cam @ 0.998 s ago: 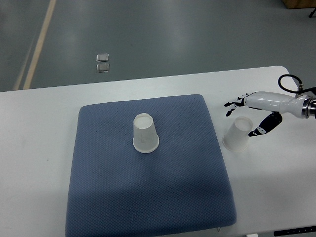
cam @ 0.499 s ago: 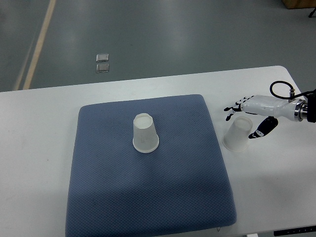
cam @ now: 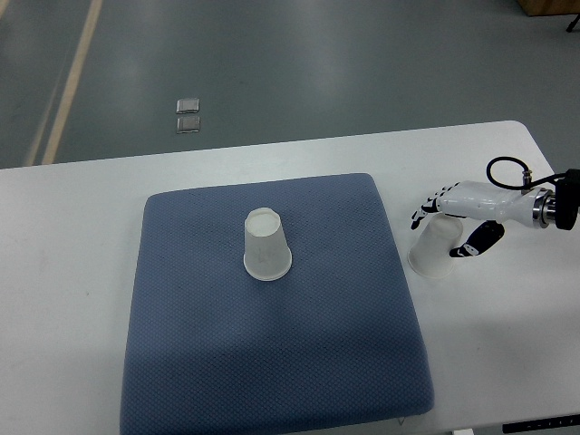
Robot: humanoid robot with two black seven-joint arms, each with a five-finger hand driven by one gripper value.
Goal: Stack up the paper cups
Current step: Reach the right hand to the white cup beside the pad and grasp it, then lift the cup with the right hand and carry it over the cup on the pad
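One white paper cup point(cam: 267, 246) stands upside down near the middle of the blue mat point(cam: 272, 362). A second upside-down cup point(cam: 432, 251) stands on the white table just right of the mat. My right hand point(cam: 446, 224) reaches in from the right edge and hangs over this cup's top, fingers point(cam: 422, 210) spread behind it and the thumb point(cam: 478, 243) in front. The hand is open and I cannot tell whether it touches the cup. My left arm does not show.
The white table point(cam: 72, 272) ends at a far edge above the mat, with grey floor beyond. Two small clear pieces point(cam: 188, 115) lie on that floor. The table's right edge is close behind my right wrist point(cam: 553, 209).
My right hand has come down and to the left, from beside the cup's top to over it. Both cups stand where they were.
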